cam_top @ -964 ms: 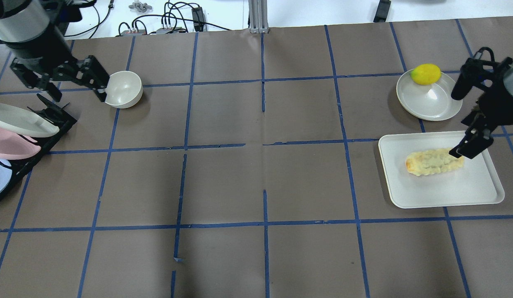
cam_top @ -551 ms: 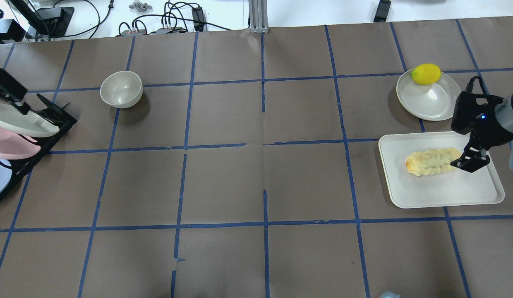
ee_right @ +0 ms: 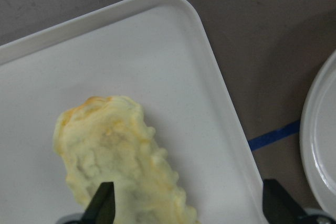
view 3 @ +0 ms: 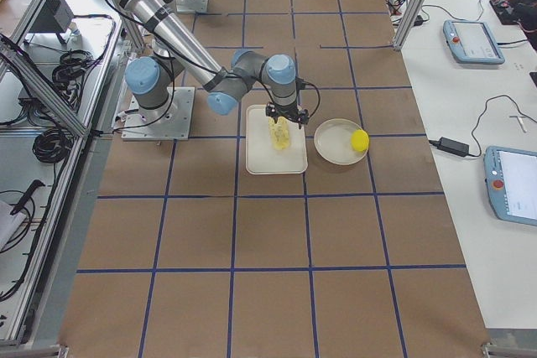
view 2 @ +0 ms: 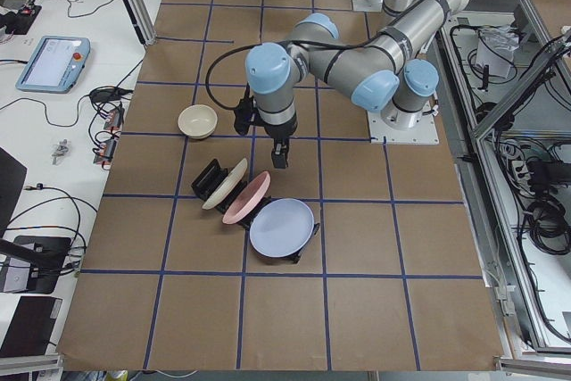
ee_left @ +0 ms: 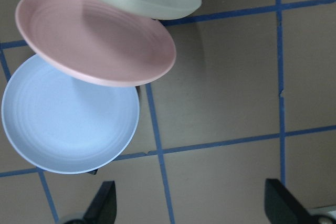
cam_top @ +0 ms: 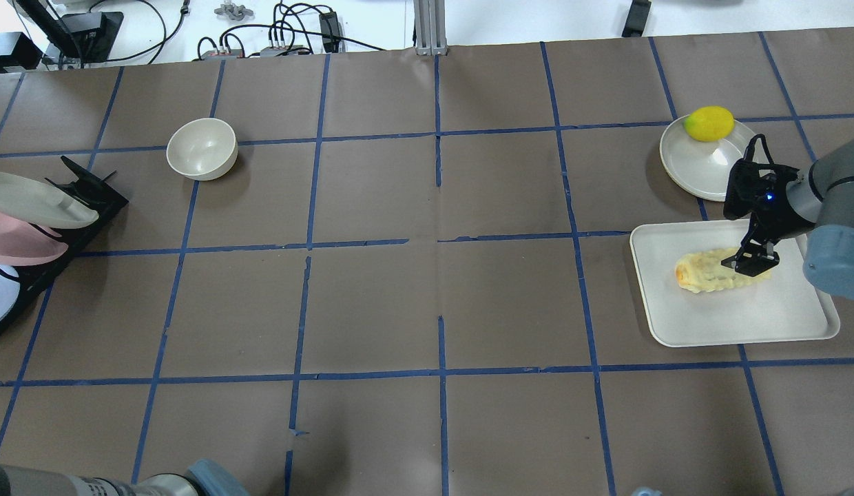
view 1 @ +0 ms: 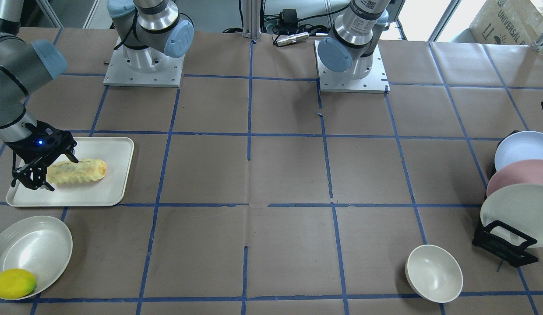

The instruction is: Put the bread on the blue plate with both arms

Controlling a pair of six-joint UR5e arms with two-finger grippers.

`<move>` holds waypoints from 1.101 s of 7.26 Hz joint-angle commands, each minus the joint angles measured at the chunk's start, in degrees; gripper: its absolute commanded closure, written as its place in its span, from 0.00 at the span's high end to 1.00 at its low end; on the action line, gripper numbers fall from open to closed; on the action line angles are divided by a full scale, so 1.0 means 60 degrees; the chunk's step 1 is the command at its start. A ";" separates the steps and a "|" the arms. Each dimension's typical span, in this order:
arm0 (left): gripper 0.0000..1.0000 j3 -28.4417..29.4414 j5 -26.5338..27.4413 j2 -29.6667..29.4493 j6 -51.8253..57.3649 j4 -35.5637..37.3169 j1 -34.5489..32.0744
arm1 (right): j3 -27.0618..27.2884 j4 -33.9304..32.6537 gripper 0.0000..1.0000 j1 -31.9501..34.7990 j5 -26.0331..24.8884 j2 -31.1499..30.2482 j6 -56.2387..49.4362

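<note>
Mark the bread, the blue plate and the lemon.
bread [cam_top: 699, 273]: overhead exterior view, middle of the roll.
blue plate [ee_left: 68, 121]: left wrist view, centre of its face.
lemon [cam_top: 708, 123]: overhead exterior view, middle of the fruit.

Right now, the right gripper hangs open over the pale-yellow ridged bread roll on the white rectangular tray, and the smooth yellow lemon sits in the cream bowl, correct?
No. The smooth yellow lemon sits on the round white plate, not in the cream bowl, which is empty; the overhead view shows it. Rest holds.
</note>
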 commanded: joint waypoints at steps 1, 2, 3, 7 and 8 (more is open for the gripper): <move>1.00 0.0820 -0.0425 -0.1716 0.1145 0.0062 0.1306 | 0.0100 -0.0310 1.00 0.0030 0.0071 0.0497 0.0015; 1.00 0.1739 -0.0413 -0.2480 0.1250 -0.0039 0.1442 | 0.0144 -0.0209 1.00 0.0030 0.0028 0.0672 0.0102; 1.00 0.2792 -0.0413 -0.3184 0.1672 -0.0504 0.1472 | 0.0289 -0.0223 0.99 0.0016 -0.0002 0.0819 0.0263; 1.00 0.4194 -0.0955 -0.5328 0.2495 -0.1589 0.1487 | 0.0306 -0.0208 0.11 0.0016 -0.0395 0.0631 0.1711; 1.00 0.4224 -0.0970 -0.5445 0.2613 -0.1578 0.1487 | 0.0247 -0.0179 0.09 0.0030 -0.0644 0.0239 0.1874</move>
